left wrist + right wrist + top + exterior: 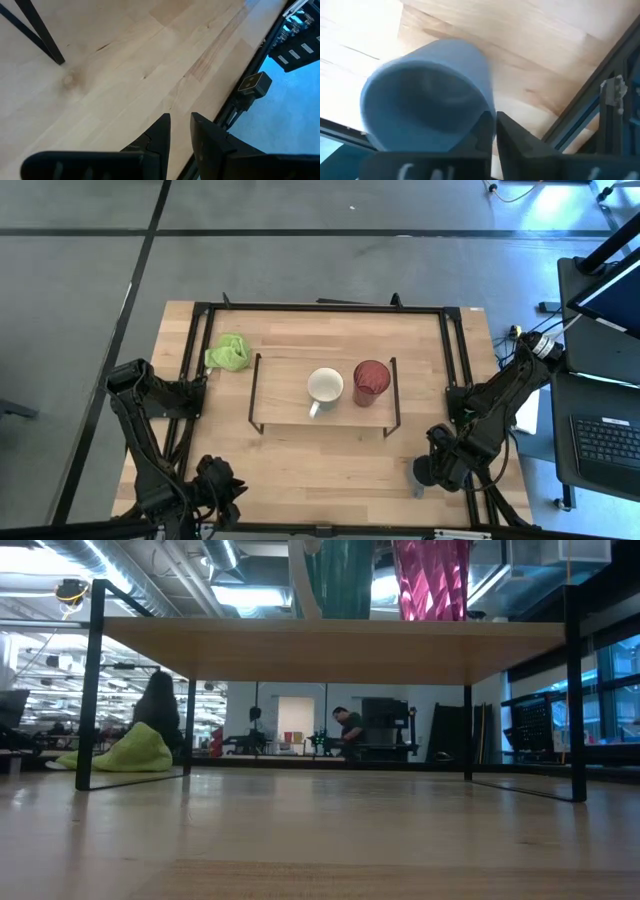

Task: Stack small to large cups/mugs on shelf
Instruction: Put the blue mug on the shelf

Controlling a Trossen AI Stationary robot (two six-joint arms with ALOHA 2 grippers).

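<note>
- Grey-blue mug point(427, 95) hangs upright above the worktop point(300, 460), well off the shelf's point(285, 410) right front leg, its wall pinched by the shut right gripper point(432, 472); a thin rim pinch could let it swing or slip
- White mug point(324, 386) and red tumbler point(371, 382) already stand on the shelf; a loose carry could knock them
- Left gripper point(181, 135), narrowly parted, holds nothing near the shelf's left front

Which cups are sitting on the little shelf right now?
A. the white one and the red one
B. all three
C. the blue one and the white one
A: the white mug and red tumbler stand side by side on the shelf; the blue mug is off it, at the right claw.
</note>
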